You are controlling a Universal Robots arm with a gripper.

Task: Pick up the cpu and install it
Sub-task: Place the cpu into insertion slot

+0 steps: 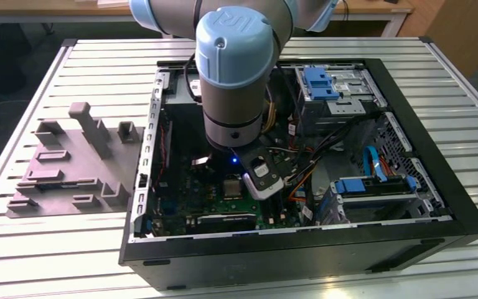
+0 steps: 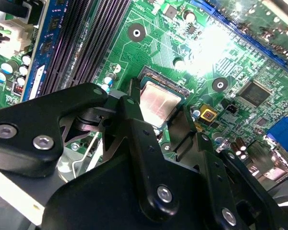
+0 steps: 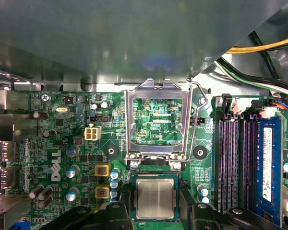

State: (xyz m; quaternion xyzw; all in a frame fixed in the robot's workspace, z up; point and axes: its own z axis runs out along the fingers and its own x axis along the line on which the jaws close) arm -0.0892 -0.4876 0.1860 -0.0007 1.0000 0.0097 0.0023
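The cpu [image 3: 156, 199] is a silvery square chip lying in the socket of the green motherboard [image 3: 62, 143]. My gripper [image 3: 156, 213] reaches down over it, and its black fingers [image 3: 121, 214] sit tight against two opposite edges of the chip. In the second wrist view the cpu [image 2: 158, 103] shows between the same fingers [image 2: 132, 103], with the dark socket frame around it. The socket's metal load plate [image 3: 156, 120] stands hinged open beside the chip. In the exterior view the arm [image 1: 232, 75] reaches down into the open computer case, and the cpu [image 1: 232, 187] shows just under the wrist.
The black computer case [image 1: 305, 249] walls the board in on all sides. Memory slots [image 3: 235, 163] run beside the socket, with cables [image 3: 259, 48] nearby. Drive cages with blue clips [image 1: 318, 81] fill the case at the exterior view's right. A grey plastic tray [image 1: 65, 168] lies outside, at its left.
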